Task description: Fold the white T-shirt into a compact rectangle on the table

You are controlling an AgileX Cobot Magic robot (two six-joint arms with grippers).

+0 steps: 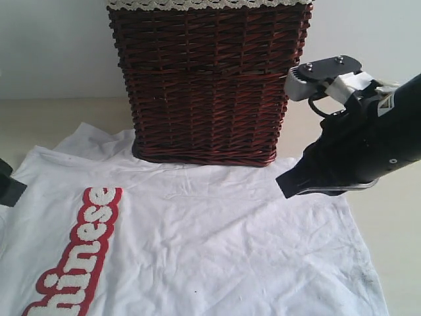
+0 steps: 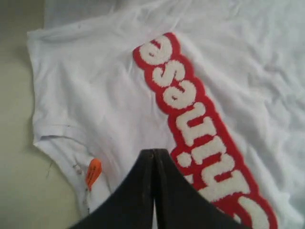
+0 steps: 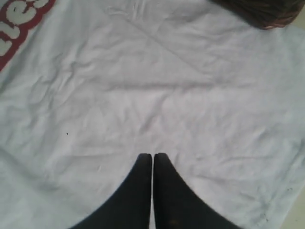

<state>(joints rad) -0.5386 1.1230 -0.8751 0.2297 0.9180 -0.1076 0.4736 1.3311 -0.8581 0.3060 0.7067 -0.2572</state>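
The white T-shirt [image 1: 210, 243] lies spread flat on the table [image 1: 39, 122], its red patch of fuzzy white letters [image 1: 75, 263] at the left. In the left wrist view the shirt [image 2: 95, 90] shows its collar and small orange tag [image 2: 93, 171]. My left gripper [image 2: 154, 152] hovers over the collar area, shut and empty; only a dark bit of it [image 1: 8, 184] shows at the exterior view's left edge. My right gripper [image 1: 284, 184] hangs above the shirt's right part, shut with nothing in it. Plain white cloth [image 3: 143, 95] fills the right wrist view beyond that gripper [image 3: 153, 156].
A dark brown wicker basket [image 1: 207, 85] with a lace-edged liner stands at the back, its base on the shirt's far edge. Its corner [image 3: 262, 12] shows in the right wrist view. Bare tabletop [image 1: 395, 230] lies right of the shirt.
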